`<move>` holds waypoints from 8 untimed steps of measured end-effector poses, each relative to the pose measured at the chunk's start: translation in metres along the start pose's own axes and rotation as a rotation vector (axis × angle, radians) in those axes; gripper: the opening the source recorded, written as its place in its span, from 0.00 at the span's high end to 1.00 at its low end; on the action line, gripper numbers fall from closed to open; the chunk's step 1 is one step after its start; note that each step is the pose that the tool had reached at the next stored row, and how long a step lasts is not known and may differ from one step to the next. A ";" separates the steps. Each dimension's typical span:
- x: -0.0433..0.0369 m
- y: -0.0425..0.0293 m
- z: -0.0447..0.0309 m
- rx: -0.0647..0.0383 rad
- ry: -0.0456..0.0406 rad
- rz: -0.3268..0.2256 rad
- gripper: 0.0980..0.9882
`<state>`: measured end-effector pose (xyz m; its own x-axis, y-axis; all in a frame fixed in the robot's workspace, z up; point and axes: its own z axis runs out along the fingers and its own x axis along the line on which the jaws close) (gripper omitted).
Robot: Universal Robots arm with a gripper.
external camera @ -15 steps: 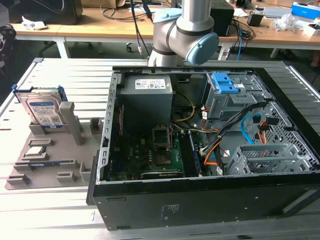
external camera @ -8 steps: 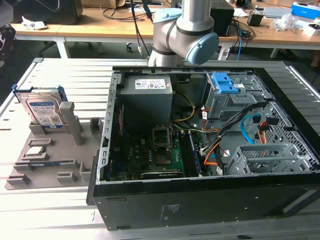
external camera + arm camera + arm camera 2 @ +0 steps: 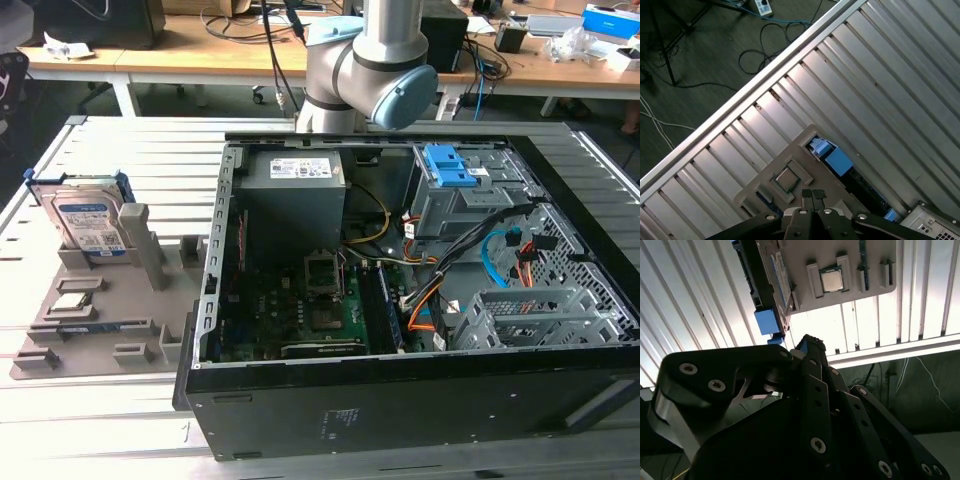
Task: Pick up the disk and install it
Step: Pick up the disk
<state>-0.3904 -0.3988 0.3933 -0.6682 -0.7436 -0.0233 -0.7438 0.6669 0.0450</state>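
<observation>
The disk (image 3: 88, 222) stands upright on its edge in a slot of the grey holder tray (image 3: 60, 330), at the exterior view's left, on the slatted metal table (image 3: 130, 150). Its blue carrier bracket (image 3: 839, 161) frames it. A processor chip (image 3: 786, 180) lies flat in the same tray. The gripper (image 3: 813, 194) is apart from the disk, fingertips pressed together and holding nothing. The open computer case (image 3: 420, 400) sits beside the tray, with the drive cage (image 3: 455, 175) inside.
</observation>
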 end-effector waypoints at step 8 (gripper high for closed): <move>0.0000 0.0000 0.0000 -0.003 0.0053 -0.117 0.99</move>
<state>-0.3904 -0.3988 0.3932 -0.5764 -0.8169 -0.0233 -0.8169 0.5751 0.0450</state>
